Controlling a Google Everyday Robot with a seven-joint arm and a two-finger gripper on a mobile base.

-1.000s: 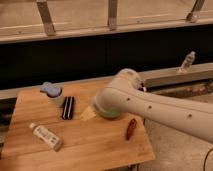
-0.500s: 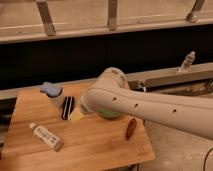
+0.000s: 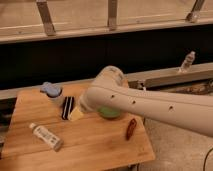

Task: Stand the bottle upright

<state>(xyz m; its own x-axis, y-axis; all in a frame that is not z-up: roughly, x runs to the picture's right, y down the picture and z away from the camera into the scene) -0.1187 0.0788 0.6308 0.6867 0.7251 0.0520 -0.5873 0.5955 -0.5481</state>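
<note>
Lying flat on the desk [image 3: 100,147], the bottle [image 3: 45,136] stretched diagonally, lower left of the gripper [image 3: 76,113], not gripped.

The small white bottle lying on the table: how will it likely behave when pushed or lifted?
Lying on its side and slim, the bottle probably rolls if nudged sideways. It looks plastic, so likely light and stiff. Stood up, its narrow base may tip. The gripper is by the black block, away from the bottle.
</note>
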